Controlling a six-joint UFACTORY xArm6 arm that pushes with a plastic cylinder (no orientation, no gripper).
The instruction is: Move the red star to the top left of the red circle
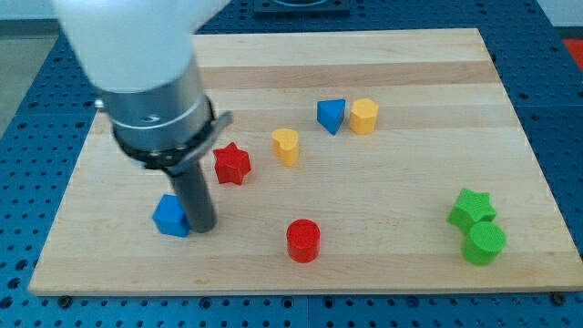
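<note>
My tip [202,226] rests on the counter [410,182] toward the view's lower left, touching or just beside the right side of a blue block [170,217]. There is no pincer on this arm, only the straight rod, so nothing is held.

The red star [231,163] lies just above and to the right of my tip, close to the rod. The red circle [303,240] sits lower and further to the view's right, near the counter's bottom edge, with bare wood between it and the star.

A yellow block [285,146] stands just right of the star. Further up, a blue triangular block [332,116] touches or nearly touches a yellow hexagonal block [364,116].

At the view's lower right, a green star [472,209] and a green circle [485,243] sit together near the right edge.
</note>
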